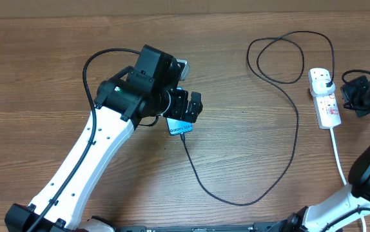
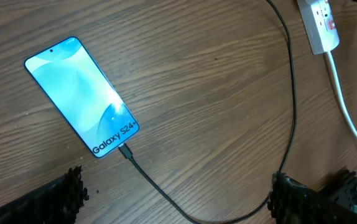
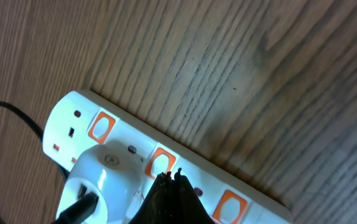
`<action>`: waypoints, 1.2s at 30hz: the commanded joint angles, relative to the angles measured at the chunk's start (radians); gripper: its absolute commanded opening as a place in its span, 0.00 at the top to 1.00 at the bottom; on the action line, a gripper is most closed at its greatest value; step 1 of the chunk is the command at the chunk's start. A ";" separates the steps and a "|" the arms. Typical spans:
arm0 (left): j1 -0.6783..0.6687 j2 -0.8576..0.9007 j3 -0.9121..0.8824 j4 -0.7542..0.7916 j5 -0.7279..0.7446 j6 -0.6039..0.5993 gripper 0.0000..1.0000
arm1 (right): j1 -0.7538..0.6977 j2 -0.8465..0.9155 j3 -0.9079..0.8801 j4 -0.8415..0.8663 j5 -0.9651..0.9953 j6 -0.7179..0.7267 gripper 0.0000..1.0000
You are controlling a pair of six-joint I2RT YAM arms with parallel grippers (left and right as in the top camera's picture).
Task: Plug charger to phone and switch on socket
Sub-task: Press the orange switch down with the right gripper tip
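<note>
The phone (image 2: 82, 93) lies flat on the wooden table, its screen glowing light blue, and shows partly under my left gripper in the overhead view (image 1: 177, 127). The black charger cable (image 2: 166, 193) has its tip in the phone's lower edge. It loops across the table (image 1: 296, 129) to a white plug (image 3: 101, 177) seated in the socket strip (image 1: 327, 103). My left gripper (image 2: 178, 208) is open and empty above the phone and cable. My right gripper (image 3: 169, 183) is shut, its tips just over the strip (image 3: 253, 193) beside an orange switch (image 3: 160, 162).
The strip's thick white cord (image 1: 340, 161) runs toward the front right, near my right arm's base. The charger cable makes a wide loop (image 1: 288, 55) at the back of the table. The table's back edge is at the top of the overhead view.
</note>
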 commanded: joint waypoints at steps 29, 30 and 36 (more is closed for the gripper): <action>-0.007 -0.012 0.018 0.002 -0.009 0.008 0.00 | 0.061 0.089 0.023 0.063 -0.043 -0.034 0.96; -0.007 -0.012 0.018 0.002 -0.009 0.008 0.00 | 0.061 0.089 0.023 0.069 -0.043 -0.034 0.96; -0.006 -0.012 0.018 0.002 -0.009 0.008 0.00 | 0.061 0.089 0.023 0.092 -0.043 -0.034 0.96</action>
